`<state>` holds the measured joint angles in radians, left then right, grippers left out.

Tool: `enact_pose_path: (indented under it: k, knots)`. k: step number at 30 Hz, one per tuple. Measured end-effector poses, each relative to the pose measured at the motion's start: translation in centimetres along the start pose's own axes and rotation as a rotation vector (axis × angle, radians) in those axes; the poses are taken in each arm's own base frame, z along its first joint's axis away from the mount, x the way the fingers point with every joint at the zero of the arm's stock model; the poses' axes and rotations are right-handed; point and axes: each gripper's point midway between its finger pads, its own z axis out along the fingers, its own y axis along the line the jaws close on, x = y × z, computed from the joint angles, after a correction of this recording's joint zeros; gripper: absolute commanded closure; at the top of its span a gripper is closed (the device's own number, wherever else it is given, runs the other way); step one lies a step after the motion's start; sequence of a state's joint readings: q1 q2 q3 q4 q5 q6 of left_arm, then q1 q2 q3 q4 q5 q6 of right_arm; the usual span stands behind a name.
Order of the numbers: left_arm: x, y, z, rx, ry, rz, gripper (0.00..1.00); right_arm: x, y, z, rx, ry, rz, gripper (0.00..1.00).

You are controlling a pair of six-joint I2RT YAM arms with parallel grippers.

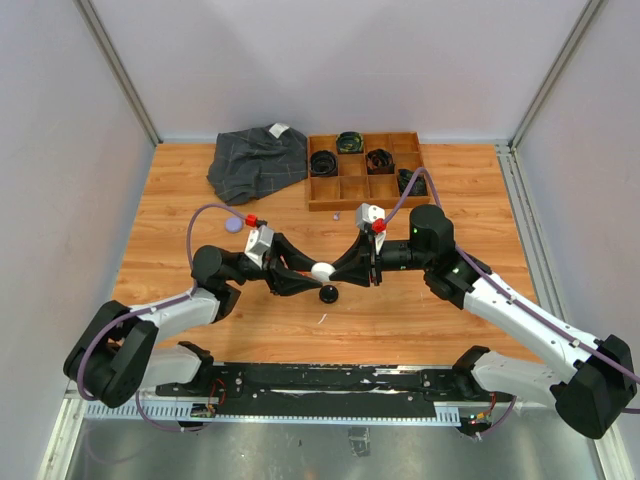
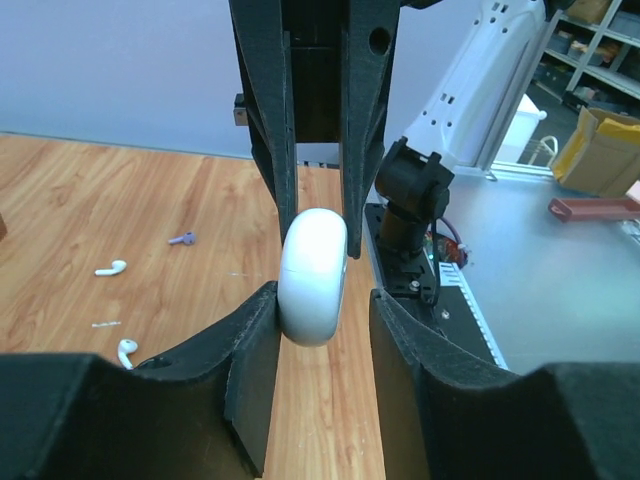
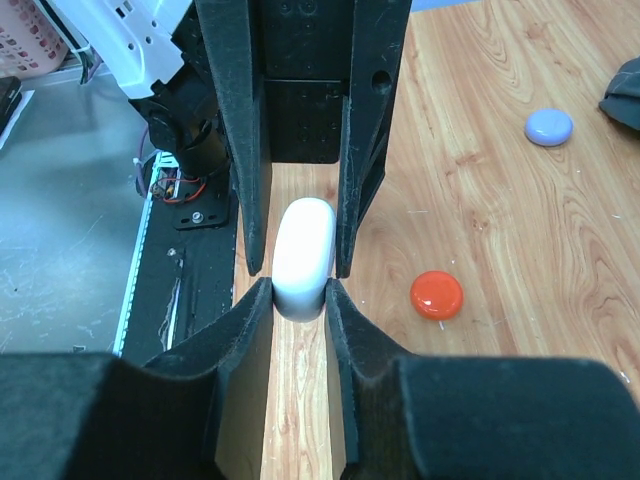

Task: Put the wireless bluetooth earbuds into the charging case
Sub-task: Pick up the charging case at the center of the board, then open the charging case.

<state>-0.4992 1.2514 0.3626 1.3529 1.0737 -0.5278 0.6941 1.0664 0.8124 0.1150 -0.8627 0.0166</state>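
White oval plastic charging case clamped in right jaws, left jaws slightly apart around it, white earbuds on wooden surface, away from case

The wooden table carries a crumpled grey cloth and a wooden compartment tray at its far edge, well beyond the left claw and the right claw. A lilac puck lies beyond the left claw, off to its outer side. An orange-red puck lies beneath the left claw. A black puck sits just nearside of where the claws meet. Two white earbuds and a small purple piece lie ahead of the left claw, toward the far side.
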Motion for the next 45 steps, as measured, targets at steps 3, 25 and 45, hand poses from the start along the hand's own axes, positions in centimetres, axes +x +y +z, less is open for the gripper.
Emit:
enact_pose_path:
  k: [3,25,45]
  knots:
    - [0.1,0.1,0.1,-0.018,0.01,0.018,0.65,0.0,0.0,0.0,-0.001,0.001,0.0,0.98]
    - [-0.3,1.7,-0.6,-0.188,-0.014,0.07,1.0,-0.4,-1.5,0.2,0.106,-0.003,-0.071,0.41]
    - [-0.2,2.1,-0.9,-0.254,-0.007,0.13,1.0,0.3,-3.4,1.1,0.196,0.017,-0.09,0.38]
